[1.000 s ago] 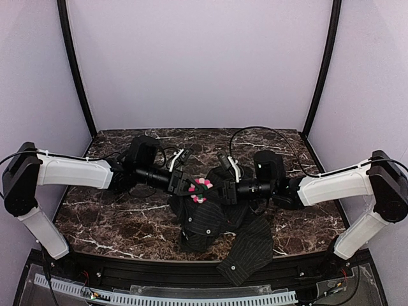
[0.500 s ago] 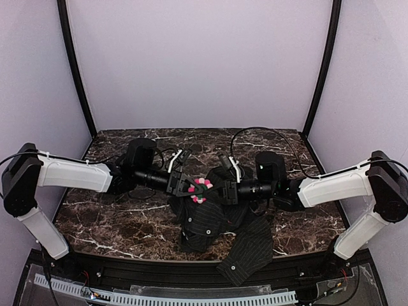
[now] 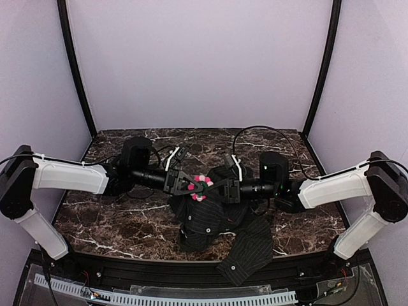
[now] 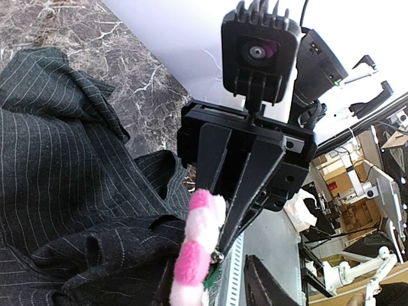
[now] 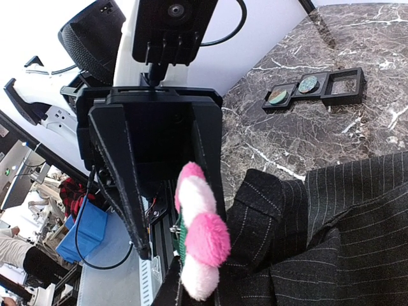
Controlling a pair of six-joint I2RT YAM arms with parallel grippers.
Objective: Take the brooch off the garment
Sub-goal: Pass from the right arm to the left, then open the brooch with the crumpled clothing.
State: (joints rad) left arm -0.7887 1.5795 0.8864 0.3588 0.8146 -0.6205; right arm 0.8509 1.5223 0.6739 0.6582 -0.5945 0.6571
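Right wrist: brooch (image 5: pixel 201 237) edge-on.

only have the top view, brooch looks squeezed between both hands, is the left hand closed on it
Observer: No. The right wrist view shows the left hand with fingers well apart, the brooch edge-on at their tips.
Operator: and the right hand
Observer: In the left wrist view the right hand has its fingers drawn to a point just behind the brooch; what they pinch I cannot tell.
Operator: any trays around
Observer: Right wrist view: one black tray with three pockets on the marble beyond the garment, two holding round discs, one empty.
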